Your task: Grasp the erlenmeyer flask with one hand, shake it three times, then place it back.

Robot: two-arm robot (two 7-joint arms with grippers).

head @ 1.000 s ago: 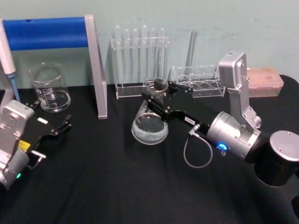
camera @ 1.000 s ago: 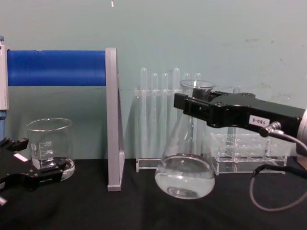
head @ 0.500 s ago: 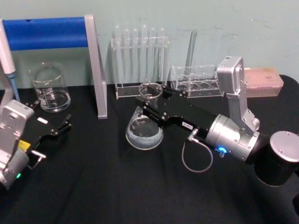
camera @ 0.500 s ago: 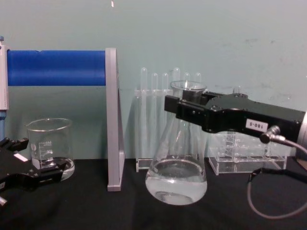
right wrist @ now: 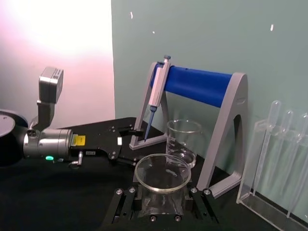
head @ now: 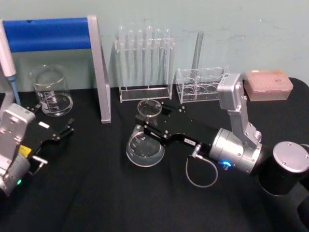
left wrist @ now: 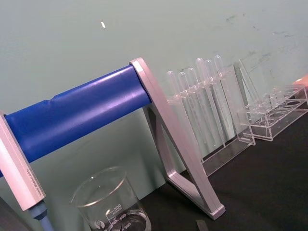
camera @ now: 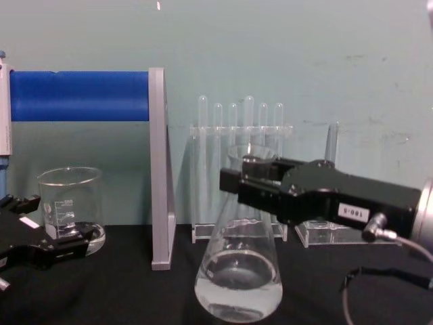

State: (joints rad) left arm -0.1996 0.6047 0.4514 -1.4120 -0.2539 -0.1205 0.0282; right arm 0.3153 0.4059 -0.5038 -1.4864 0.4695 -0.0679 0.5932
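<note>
The erlenmeyer flask [head: 144, 145] is clear glass with some clear liquid in its wide base [camera: 238, 281]. My right gripper [head: 147, 120], the black hand with the white number label, is shut on its neck just below the flared rim [right wrist: 161, 169]. In the chest view the right gripper [camera: 235, 184] reaches in from the right, and the flask's base sits low over the black table; I cannot tell whether it touches. My left gripper [head: 54, 117] rests open at the left beside the beaker, holding nothing.
A glass beaker [head: 50, 92] stands at the back left under a blue-barred pipette stand [head: 48, 34] with a grey leg [head: 102, 77]. Behind the flask are a rack of test tubes [head: 145, 53], a second clear rack [head: 200, 82] and a pink tip box [head: 268, 84].
My right gripper has carried the flask to the left, lower and nearer to me, away from the test tube rack. The left arm has not moved.
</note>
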